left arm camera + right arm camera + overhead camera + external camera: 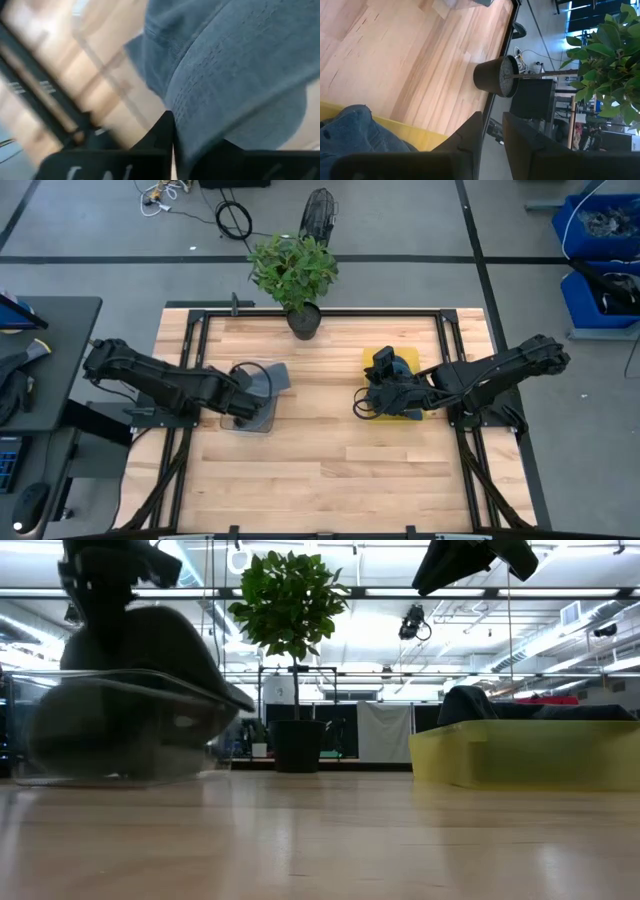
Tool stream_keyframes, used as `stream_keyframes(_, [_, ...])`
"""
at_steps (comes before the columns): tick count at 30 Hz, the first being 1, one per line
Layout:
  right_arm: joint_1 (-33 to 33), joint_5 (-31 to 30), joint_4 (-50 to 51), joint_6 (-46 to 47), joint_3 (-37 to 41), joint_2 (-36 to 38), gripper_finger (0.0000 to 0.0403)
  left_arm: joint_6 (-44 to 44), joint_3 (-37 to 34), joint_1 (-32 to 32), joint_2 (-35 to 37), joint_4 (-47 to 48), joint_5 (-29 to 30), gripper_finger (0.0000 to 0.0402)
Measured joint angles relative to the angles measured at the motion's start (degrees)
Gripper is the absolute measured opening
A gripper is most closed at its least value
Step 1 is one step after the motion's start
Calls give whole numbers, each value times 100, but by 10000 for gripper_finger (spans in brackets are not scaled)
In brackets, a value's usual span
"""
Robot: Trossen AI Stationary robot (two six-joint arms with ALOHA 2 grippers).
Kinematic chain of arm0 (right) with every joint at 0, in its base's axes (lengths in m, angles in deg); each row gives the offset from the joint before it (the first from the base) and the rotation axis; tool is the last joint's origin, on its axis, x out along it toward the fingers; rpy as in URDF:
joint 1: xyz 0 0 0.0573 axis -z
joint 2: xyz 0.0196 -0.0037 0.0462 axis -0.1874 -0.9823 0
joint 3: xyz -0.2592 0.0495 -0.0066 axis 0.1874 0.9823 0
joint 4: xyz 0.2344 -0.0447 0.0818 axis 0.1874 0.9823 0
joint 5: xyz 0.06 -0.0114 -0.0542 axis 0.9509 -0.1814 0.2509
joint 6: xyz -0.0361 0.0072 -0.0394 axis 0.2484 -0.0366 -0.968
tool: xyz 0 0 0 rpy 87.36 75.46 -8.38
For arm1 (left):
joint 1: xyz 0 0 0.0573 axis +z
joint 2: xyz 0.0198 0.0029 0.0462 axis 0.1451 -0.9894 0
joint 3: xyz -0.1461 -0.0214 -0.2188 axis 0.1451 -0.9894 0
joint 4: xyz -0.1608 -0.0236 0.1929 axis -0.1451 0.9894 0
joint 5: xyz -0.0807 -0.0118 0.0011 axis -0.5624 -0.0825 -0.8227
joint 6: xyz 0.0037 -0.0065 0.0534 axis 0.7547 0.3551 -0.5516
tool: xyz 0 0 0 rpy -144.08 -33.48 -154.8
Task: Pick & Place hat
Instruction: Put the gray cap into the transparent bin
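The soft grey-blue fabric hat [262, 377] is pinched in the left jaws [243, 392] over the clear plastic bin [250, 420] — placing is judged in hand; lowering and release come next. The right jaws [372, 402], empty and nearly closed, wait above the yellow tray [410, 358] on the wooden counter [330, 450].

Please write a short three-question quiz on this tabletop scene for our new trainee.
1. True or false: the left gripper grips a grey fabric hat over the clear plastic bin.
2. What stands at the wooden table's far edge? A) green potted plant B) red kettle
3. Fill in: the right gripper hovers by the ____ bin holding blue hats.

Key: 1 true; 2 A; 3 yellow.
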Motion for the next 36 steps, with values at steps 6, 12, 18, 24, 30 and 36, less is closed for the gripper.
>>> stream_keyframes(6, [-2,0,2,-2,0,0,79,-13,-413,-5,0,-645,-106,80])
stream_keyframes(12, [0,0,2,-2,0,0,79,-19,-425,4,-13,-890,-388,151])
stream_keyframes(18, [2,513,-4,399,1,0,79,-6,8,-16,-10,-981,-1031,186])
stream_keyframes(24, [9,1556,-26,949,0,0,79,477,1100,-42,-4,-34,-1031,176])
stream_keyframes(30, [24,1597,-35,1570,0,0,79,428,1884,-378,-2,360,8,161])
stream_keyframes(36, [23,1645,-30,1536,0,0,63,284,1968,-968,-2,444,1918,125])
